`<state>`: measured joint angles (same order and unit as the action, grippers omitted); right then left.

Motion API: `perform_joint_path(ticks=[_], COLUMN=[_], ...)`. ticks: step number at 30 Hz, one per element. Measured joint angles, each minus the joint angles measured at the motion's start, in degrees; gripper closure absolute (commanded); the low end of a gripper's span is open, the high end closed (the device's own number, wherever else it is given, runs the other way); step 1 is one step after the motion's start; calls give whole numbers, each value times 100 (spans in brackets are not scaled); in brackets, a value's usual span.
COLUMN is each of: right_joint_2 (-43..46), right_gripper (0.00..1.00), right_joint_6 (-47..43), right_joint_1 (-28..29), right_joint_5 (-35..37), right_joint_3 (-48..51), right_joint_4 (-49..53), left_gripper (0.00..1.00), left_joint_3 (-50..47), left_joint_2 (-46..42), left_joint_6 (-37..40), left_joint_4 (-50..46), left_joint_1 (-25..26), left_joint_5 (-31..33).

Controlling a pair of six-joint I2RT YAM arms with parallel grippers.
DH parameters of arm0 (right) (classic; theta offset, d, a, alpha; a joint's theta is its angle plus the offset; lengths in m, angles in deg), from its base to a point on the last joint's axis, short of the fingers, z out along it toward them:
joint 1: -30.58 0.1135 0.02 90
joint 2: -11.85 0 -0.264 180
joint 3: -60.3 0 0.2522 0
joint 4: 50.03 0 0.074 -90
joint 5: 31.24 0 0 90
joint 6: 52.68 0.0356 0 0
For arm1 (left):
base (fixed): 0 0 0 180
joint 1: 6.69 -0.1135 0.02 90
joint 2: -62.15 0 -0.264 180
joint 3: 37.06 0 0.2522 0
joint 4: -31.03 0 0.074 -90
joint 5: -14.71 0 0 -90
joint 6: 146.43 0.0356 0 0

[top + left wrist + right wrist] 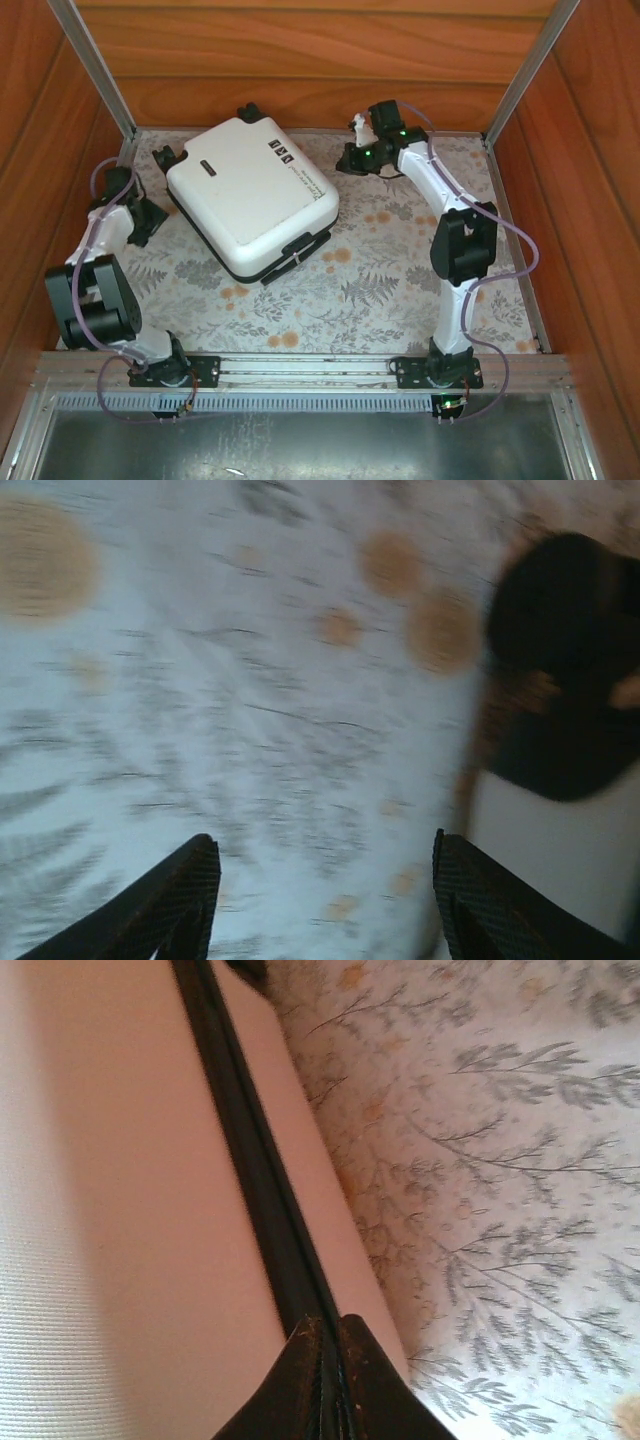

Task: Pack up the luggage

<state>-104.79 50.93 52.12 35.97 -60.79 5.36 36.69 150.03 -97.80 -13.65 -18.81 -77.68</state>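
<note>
The luggage (pixel 250 190), a white hard-shell suitcase, lies closed and flat at the back left of the floral cloth. My right gripper (pixel 352 160) is at its far right corner. In the right wrist view its jaws (pixel 328 1335) are pressed together in the air beside the case, only lined up with the black zipper seam (pixel 250 1160) that runs between the white shells (pixel 100 1210), with nothing seen between them. My left gripper (pixel 148 215) hangs by the case's left side, low over the cloth. Its fingers (pixel 325 880) stand apart with nothing between them, beside a black wheel (pixel 570 660) and the white shell (pixel 545 845).
The floral cloth (pixel 380 290) covers the table, with free room in front of and to the right of the case. Wooden walls (pixel 300 50) and two slanted aluminium posts (pixel 95 60) close in the back and sides.
</note>
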Motion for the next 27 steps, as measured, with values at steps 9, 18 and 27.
perform_joint_path(ticks=[9,18,27], right_joint_2=[361,1005,2605], right_gripper=[90,85,48], right_joint_6=[-4,-52,131], right_joint_1=[142,90,138], right_joint_5=[-9,675,1521], right_joint_3=[1021,1228,2380], right_joint_4=[-420,-420,-437], left_gripper=[42,33,20], left_joint_3=[1878,2885,2142], left_joint_2=[1519,2022,1091], left_joint_6=[136,293,737], left_joint_4=[-7,227,577], left_joint_1=[809,1228,1255], left_joint_5=[-247,-549,-468])
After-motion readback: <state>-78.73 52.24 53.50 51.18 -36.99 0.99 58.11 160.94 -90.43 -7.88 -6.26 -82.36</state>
